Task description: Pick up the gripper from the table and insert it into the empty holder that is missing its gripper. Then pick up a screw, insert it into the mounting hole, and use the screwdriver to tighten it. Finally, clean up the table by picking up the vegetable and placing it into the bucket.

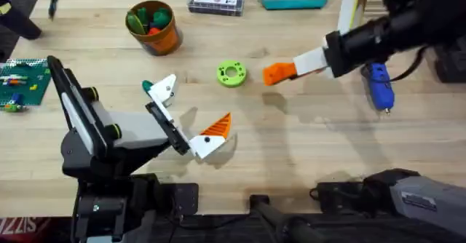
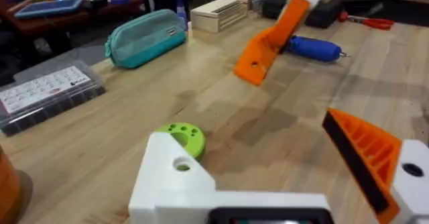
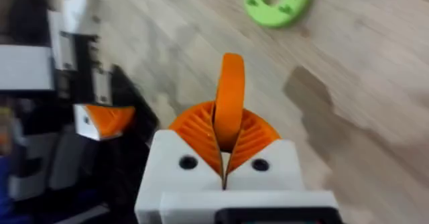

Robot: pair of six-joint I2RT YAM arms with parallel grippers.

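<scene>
While the light plank table point(image 1: 306, 148) is carrying the scattered parts, the right end effector point(image 1: 280, 72) is hovering above it with its two ribbed orange pads pressed against the gripper point(image 3: 230, 103), pinching that orange fingertip so it is sticking out past the pads. Just beyond its tip, a bright green holed disc point(image 1: 231, 73) is lying flat on the wood. Behind the right end effector, beside its arm, the blue screwdriver point(image 1: 378, 85) is lying on the table.

The left end effector point(image 1: 186, 119) is sitting low with its jaws spread wide: one side is wearing an orange pad, the other is ending in the bare white holder point(image 1: 166, 87). The vegetable point(image 1: 148, 86) is peeking out just beside that holder.

Well beyond the left end effector, the orange bucket point(image 1: 154, 28) is standing upright, holding green and red toy pieces. Farther off, a clear parts box point(image 2: 40, 96) and a teal pouch point(image 2: 144, 36) are resting near the table's far edge.
</scene>
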